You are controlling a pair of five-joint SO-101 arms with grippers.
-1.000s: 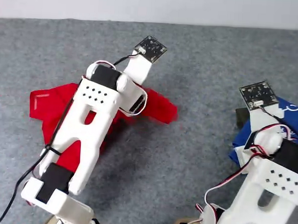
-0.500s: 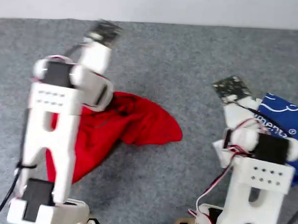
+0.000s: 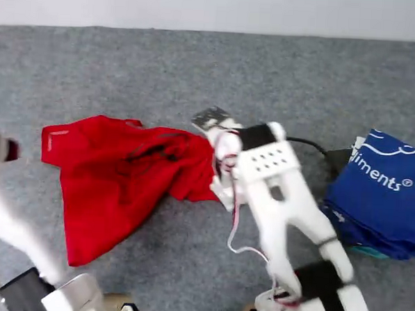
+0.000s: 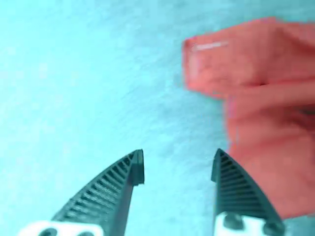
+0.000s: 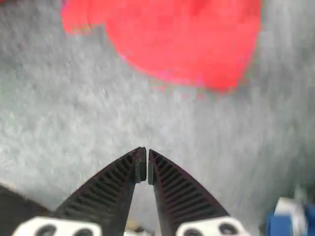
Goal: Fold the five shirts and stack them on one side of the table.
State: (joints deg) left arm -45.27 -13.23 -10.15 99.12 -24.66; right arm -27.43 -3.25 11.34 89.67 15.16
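Red shirt [image 3: 115,182] now lies loose and rumpled left of centre on the desk [image 3: 198,71]. The left end effector [image 4: 179,158] has let it go and swung aside, jaws apart. The right end effector [image 5: 147,153], closed on nothing, has crossed from the blue stack [image 3: 386,200] to the shirt's edge, so folding looks ready to restart.
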